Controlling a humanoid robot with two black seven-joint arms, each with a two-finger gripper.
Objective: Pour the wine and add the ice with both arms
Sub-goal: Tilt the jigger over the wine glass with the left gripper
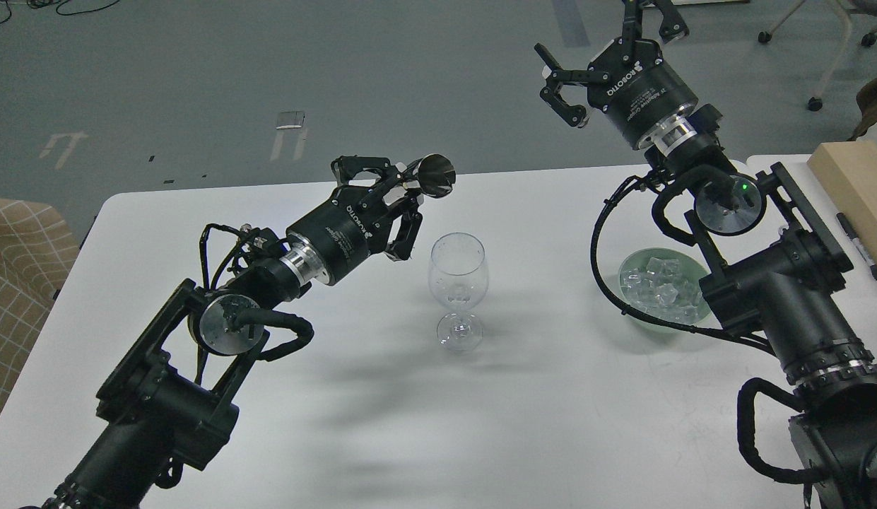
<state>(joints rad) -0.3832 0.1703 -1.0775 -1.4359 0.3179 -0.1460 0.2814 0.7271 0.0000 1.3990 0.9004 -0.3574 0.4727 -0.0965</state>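
An empty clear wine glass (458, 272) stands upright mid-table. My left gripper (404, 201) is just left of its rim, shut on a small shiny metal cup (436, 175) that lies tilted on its side above and behind the glass. Clear ice cubes (661, 283) fill a pale green bowl (632, 311) on the right, partly hidden by my right arm. My right gripper (595, 34) is open and empty, raised high beyond the table's far edge. No bottle shows.
The white table (551, 424) ends at its far edge (523, 170). A pale wooden box (858, 184) and a black marker (858, 244) lie at the right. A tan checked seat (21, 283) stands at the left, and chair wheels (816, 104) at top right.
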